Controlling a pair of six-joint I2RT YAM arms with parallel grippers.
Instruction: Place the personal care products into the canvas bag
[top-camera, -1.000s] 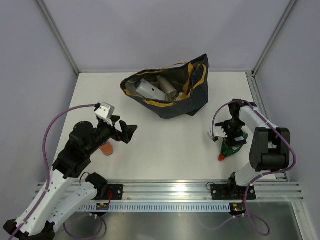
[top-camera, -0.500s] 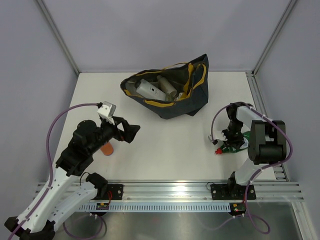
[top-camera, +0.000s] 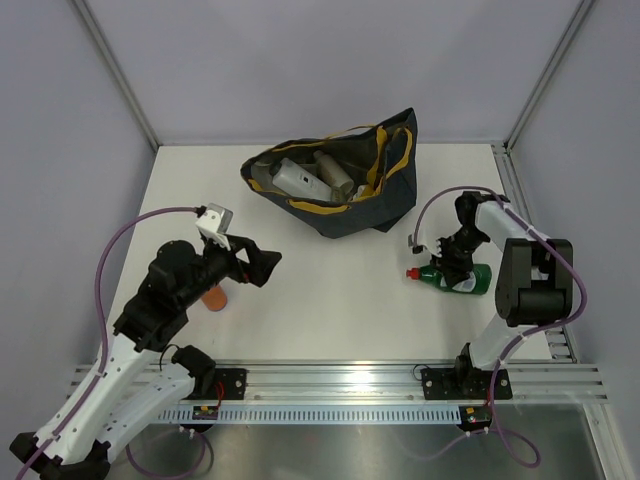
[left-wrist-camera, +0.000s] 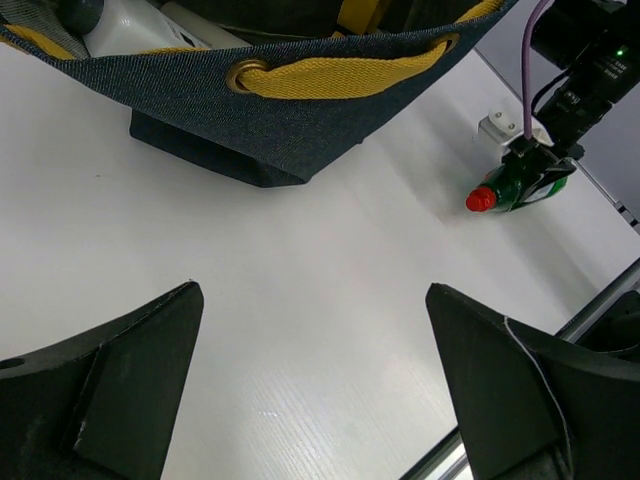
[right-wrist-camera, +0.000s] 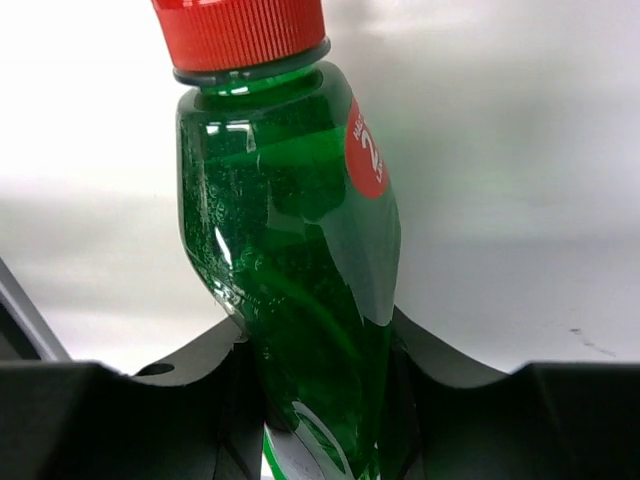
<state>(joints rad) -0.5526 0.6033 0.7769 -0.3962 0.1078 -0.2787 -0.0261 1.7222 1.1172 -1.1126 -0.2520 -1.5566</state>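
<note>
A green bottle (top-camera: 462, 279) with a red cap lies on its side at the table's right, cap pointing left. My right gripper (top-camera: 452, 264) is shut on its body. In the right wrist view the green bottle (right-wrist-camera: 300, 250) fills the space between the two black fingers of the right gripper (right-wrist-camera: 322, 345). An orange bottle (top-camera: 212, 297) stands at the left, partly hidden under my left arm. My left gripper (top-camera: 266, 266) hovers open beside it, and the left gripper (left-wrist-camera: 312, 290) has only bare table between its fingers. The canvas bag (top-camera: 392, 200) sits at the back with several bottles (top-camera: 300, 179) inside.
The canvas bag (left-wrist-camera: 250, 135) with its yellow handle (left-wrist-camera: 340, 75) fills the top of the left wrist view, and the green bottle (left-wrist-camera: 520, 182) shows at the right there. A metal rail (top-camera: 340, 378) runs along the near edge. Grey walls close the back and sides.
My right gripper has shut on the green bottle and swung it, so its red cap now points left rather than toward the near edge. The left arm has barely shifted.
</note>
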